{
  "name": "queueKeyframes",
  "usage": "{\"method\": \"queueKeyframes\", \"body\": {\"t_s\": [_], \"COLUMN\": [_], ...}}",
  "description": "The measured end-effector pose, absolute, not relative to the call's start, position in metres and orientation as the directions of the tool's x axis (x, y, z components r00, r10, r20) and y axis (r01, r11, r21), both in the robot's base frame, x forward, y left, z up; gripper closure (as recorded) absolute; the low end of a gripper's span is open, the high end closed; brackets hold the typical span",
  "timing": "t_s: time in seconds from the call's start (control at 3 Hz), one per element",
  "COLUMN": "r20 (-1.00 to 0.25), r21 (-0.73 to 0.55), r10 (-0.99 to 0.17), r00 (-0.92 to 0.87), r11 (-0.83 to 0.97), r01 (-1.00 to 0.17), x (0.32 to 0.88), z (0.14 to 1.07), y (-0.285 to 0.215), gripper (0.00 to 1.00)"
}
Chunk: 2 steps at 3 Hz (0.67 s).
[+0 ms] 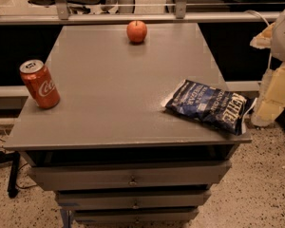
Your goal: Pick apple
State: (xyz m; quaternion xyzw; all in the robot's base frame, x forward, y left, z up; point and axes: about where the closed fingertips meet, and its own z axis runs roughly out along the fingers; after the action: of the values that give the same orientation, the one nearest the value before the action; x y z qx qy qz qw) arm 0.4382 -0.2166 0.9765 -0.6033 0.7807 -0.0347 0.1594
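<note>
The apple (pixel 137 31) is small, round and red-orange with a short dark stem. It stands upright near the far edge of the grey cabinet top (pixel 123 94). My gripper (pixel 275 87) shows as pale, yellowish parts at the right edge of the view, beyond the cabinet's right side. It is well off to the right of the apple and nearer to me, and it touches nothing on the top.
A red Coca-Cola can (pixel 40 84) stands at the left edge of the top. A dark blue chip bag (pixel 208 105) lies at the front right corner. Drawers (pixel 130 177) sit below. A metal rail (pixel 133 17) runs behind the cabinet.
</note>
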Motion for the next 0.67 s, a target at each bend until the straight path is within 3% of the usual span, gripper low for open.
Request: {"method": "queueKeyframes", "body": {"t_s": [0.67], "r20": [-0.233], "r21": [-0.254], "r10": [-0.947], "r00": [-0.223], "r11": [0.28], "r01": [-0.926], "x": [0.4473], "z": [0.9759], "y": [-0.2096], "gripper": [0.0]}}
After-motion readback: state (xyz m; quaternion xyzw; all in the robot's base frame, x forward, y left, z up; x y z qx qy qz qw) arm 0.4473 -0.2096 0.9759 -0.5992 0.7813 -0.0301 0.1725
